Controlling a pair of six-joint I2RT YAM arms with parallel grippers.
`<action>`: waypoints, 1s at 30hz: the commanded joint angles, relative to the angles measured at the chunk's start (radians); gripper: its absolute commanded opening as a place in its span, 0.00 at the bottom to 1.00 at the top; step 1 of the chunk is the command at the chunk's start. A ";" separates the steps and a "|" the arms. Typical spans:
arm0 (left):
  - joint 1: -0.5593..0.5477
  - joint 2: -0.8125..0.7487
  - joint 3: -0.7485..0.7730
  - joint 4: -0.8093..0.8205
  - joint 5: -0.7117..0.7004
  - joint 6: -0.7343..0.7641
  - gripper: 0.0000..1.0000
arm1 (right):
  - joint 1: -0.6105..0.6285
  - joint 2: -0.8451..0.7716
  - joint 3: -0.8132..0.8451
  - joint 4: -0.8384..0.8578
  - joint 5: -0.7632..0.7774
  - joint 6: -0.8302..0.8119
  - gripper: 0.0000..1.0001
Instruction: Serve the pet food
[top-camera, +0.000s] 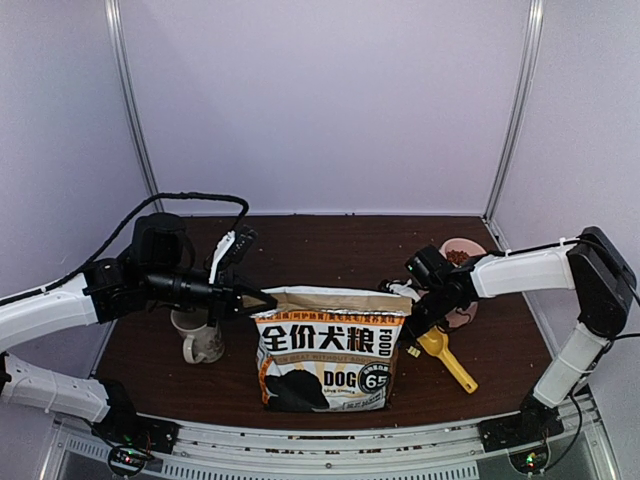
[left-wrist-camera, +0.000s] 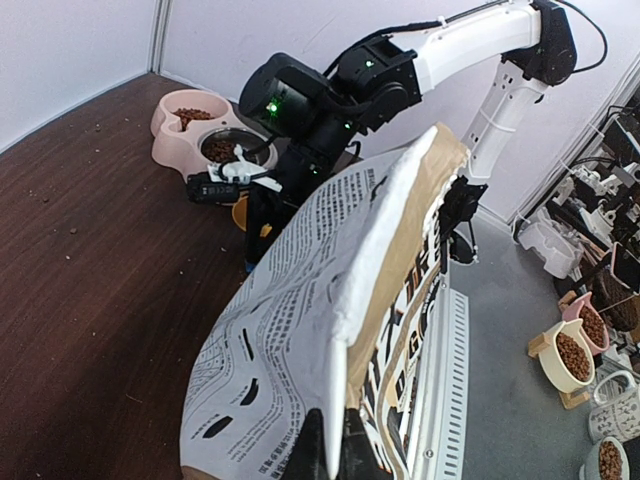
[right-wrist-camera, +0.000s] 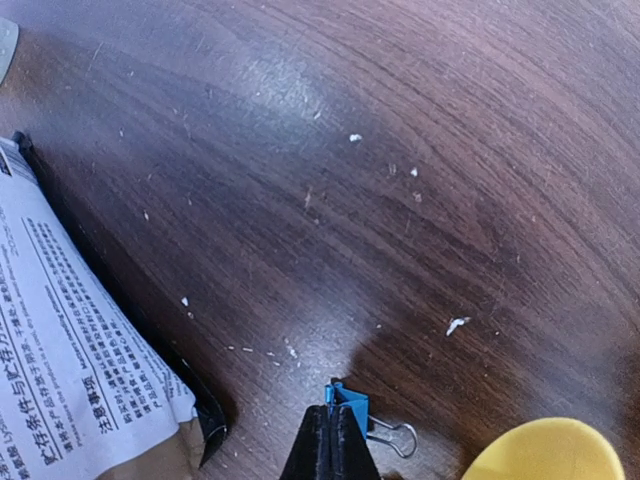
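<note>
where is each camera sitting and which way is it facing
Top external: above and behind the bases, looking down on the table and dog food bag; both arms show.
Left wrist: at the bag's top, facing the right arm and pink bowl; left gripper pinches the bag's edge.
Right wrist: low, facing down at the table; right gripper grips a blue binder clip.
All three share the bag.

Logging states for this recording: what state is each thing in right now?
Brown paper dog-food bag: upright, corner pinched by left fingers.
Blue binder clip: off bag, in shut right fingers.
Pink double bowl: holds kibble.
Yellow plastic scoop: lying on table.
White ceramic mug: upright.
</note>
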 joint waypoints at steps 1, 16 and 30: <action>0.010 -0.015 0.021 0.004 -0.029 0.001 0.00 | 0.002 -0.062 0.012 0.005 -0.009 0.016 0.00; 0.010 -0.014 0.049 -0.041 -0.038 0.038 0.00 | -0.003 -0.486 0.282 -0.304 0.076 0.000 0.00; -0.033 -0.028 0.207 -0.175 -0.189 0.053 0.84 | 0.315 -0.382 0.637 -0.312 -0.046 0.038 0.00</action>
